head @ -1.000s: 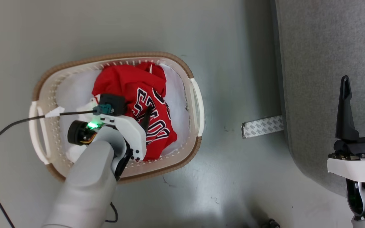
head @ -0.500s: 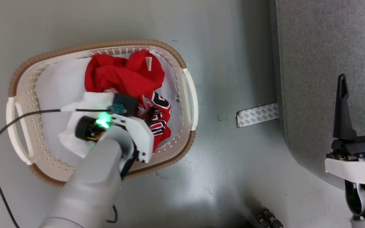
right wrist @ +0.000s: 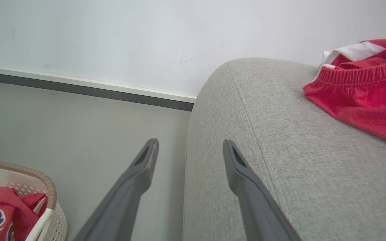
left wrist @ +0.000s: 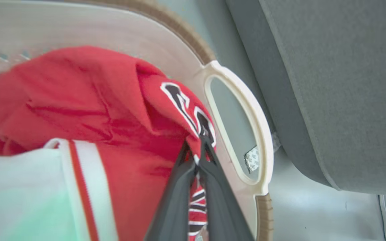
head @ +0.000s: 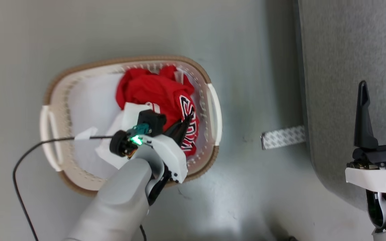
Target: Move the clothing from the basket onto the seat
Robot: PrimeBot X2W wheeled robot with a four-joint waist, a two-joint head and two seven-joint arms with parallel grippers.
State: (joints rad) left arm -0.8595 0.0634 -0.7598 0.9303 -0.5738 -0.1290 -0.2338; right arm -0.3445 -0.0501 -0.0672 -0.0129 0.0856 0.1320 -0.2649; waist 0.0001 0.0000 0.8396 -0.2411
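Basket (head: 129, 60) on the floor (head: 246, 40) to our left, seat (head: 347, 50) to our right.
We see the basket standing apart from the seat, with a tape strip (head: 282, 137) on the floor between them, reaching the seat's edge. The clothing (head: 152, 90) is heaped in the basket's half nearer the seat. Our left gripper (head: 189, 117) reaches in from the near side and pinches it. Our right gripper (head: 382, 80) hangs over the seat's near edge, fingers apart. A garment (right wrist: 364, 97) lies on the seat beyond that gripper.
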